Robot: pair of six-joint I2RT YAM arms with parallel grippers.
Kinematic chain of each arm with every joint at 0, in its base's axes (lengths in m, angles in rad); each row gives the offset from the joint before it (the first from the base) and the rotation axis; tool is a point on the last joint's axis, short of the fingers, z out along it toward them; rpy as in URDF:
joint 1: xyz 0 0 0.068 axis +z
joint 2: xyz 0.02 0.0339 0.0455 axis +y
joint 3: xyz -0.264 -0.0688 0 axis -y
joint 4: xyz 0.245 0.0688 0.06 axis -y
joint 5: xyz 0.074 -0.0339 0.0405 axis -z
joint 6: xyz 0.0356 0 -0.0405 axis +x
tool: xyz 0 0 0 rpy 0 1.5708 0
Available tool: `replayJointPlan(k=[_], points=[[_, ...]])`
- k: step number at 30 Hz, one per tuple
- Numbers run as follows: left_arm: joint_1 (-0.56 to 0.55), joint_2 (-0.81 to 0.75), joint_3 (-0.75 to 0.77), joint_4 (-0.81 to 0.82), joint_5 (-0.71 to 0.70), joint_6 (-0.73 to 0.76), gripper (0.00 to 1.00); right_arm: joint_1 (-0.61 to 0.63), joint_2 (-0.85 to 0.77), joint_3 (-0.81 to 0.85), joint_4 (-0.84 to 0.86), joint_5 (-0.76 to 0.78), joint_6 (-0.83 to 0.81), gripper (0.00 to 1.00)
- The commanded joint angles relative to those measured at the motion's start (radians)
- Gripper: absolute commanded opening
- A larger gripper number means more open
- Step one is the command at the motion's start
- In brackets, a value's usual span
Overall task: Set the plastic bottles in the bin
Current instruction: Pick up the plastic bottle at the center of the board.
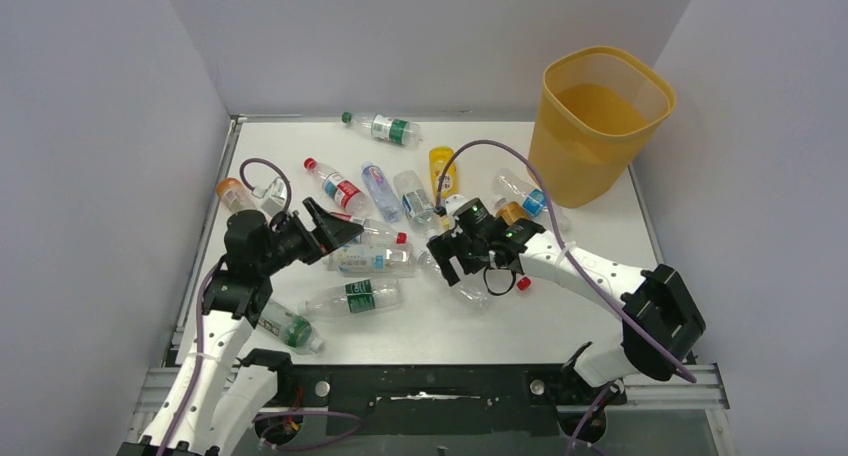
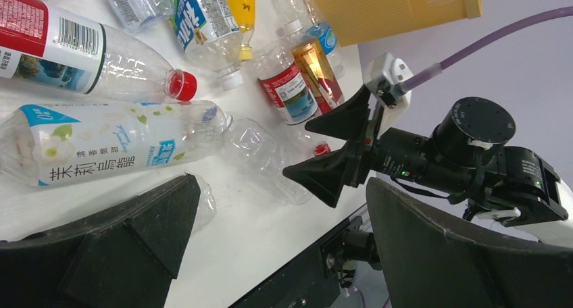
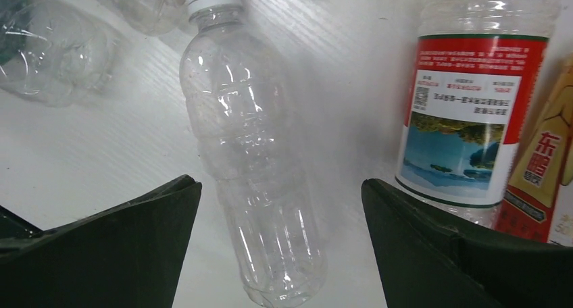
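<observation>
Several plastic bottles lie scattered over the white table (image 1: 560,316). The yellow-orange bin (image 1: 600,116) stands upright at the back right. My right gripper (image 1: 472,274) is open, low over a clear unlabelled bottle (image 3: 253,166) with a white cap. That bottle lies on the table between the spread fingers, and neither finger touches it. A red-labelled bottle (image 3: 473,105) lies just right of it. My left gripper (image 1: 335,231) hangs open and empty above a pale-labelled bottle (image 2: 115,142) and a red-capped one (image 2: 88,51). The left wrist view also shows the right gripper (image 2: 324,146) and the bin (image 2: 392,7).
Grey walls close in the table on the left, back and right. More bottles lie at the back (image 1: 385,127), by the left wall (image 1: 235,193), beside the bin (image 1: 525,196) and near the left arm's base (image 1: 290,328). A black rail (image 1: 430,386) runs along the near edge.
</observation>
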Motion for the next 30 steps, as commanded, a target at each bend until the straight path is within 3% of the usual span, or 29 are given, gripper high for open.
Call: replayJointPlan(k=[1,11,14,21,25,30], points=[[0.004,-0.028,-0.018,0.072,0.041,-0.002,0.97,0.028,0.040,-0.015,0.054,-0.041,-0.011,0.94],[0.001,-0.031,-0.025,0.088,0.047,-0.012,0.98,0.056,0.145,-0.012,0.079,0.000,-0.002,0.95],[0.000,-0.031,-0.024,0.090,0.048,-0.015,0.98,0.063,0.172,-0.006,0.078,0.005,-0.002,0.89],[-0.002,-0.042,-0.027,0.084,0.046,-0.019,0.98,0.074,0.149,0.001,0.052,0.018,0.003,0.62],[-0.003,-0.045,-0.037,0.090,0.043,-0.023,0.98,0.075,0.090,0.012,0.008,0.033,0.006,0.55],[-0.004,-0.034,-0.046,0.105,0.045,-0.032,0.98,0.074,-0.011,0.057,-0.064,0.065,0.016,0.52]])
